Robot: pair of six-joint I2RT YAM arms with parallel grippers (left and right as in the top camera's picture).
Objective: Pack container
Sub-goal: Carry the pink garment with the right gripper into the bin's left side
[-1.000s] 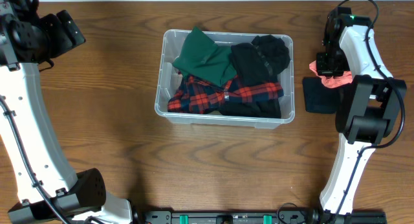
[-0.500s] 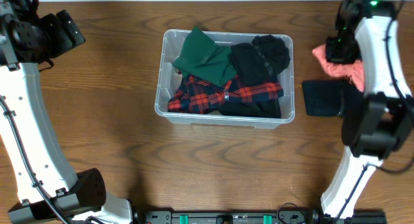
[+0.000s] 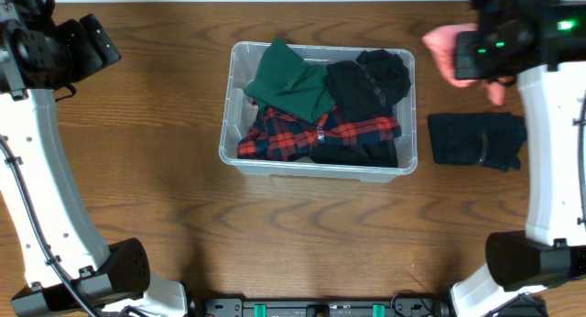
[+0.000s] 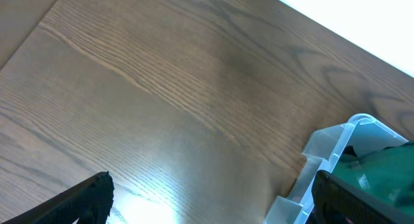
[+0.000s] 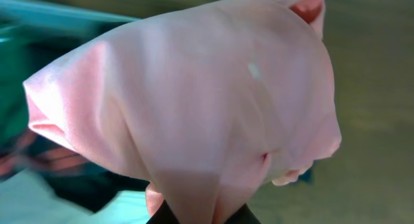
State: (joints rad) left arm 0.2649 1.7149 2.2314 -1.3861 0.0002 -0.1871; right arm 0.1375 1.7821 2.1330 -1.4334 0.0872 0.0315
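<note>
Container (image 3: 316,169) is sitting mid-table, holding a green cloth (image 3: 288,79), a plaid shirt (image 3: 302,134) and black clothes (image 3: 366,79). Our right gripper (image 5: 197,216) is clamping a pink cloth (image 3: 444,51) just beside it; our left gripper (image 4: 220,204) is hanging spread wide, well apart.

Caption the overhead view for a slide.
Right arm holds a pink cloth aloft beside the clothes-filled container; a dark folded garment lies on the table.

The wooden table (image 3: 137,189) carried the clear container (image 3: 311,170) midway along its far edge, and a dark folded garment (image 3: 472,138) lay just beside it, toward the right edge.
</note>
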